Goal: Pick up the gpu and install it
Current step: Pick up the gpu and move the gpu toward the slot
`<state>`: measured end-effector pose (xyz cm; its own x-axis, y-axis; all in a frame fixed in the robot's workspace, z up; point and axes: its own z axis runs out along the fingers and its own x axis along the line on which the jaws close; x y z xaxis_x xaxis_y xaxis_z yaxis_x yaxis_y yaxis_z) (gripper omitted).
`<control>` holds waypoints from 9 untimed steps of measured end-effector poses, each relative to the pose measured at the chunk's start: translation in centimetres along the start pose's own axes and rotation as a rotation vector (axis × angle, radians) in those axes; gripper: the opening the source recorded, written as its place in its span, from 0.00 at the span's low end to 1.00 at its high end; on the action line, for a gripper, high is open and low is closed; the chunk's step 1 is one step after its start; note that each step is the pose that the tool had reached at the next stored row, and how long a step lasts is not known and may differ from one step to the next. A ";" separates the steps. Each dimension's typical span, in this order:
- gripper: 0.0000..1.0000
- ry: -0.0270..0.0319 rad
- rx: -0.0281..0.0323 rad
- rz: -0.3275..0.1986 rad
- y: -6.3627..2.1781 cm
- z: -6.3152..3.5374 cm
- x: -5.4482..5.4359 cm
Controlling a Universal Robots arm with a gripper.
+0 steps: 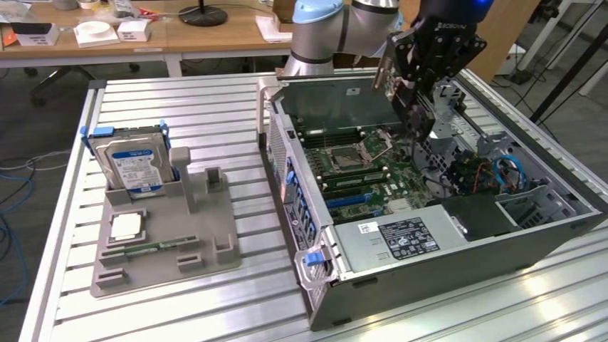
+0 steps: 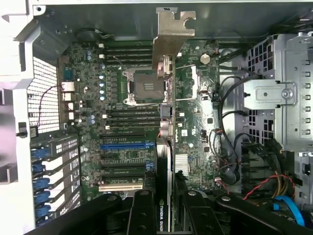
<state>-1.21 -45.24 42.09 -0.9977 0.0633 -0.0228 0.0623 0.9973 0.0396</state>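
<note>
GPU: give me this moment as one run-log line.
gripper: shut on gpu | gpu: edge-on over motherboard | place: inside open case

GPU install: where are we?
Done: pickup, the gripper is shut on the gpu. In hand: it hangs edge-down over the motherboard inside the open case, bracket toward the case wall. Left: seating; it looks not yet pressed into a slot, and the blue slot beside it is bare.
</note>
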 end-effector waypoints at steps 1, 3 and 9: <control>0.26 0.0000 0.0000 0.000 0.01 0.00 -0.1; 0.26 0.0000 0.0000 0.000 0.02 0.01 -0.4; 0.26 0.0001 0.0000 0.000 0.07 0.03 -1.1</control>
<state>-0.14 -45.24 42.09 -0.9977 0.0632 -0.0228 0.0622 0.9973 0.0396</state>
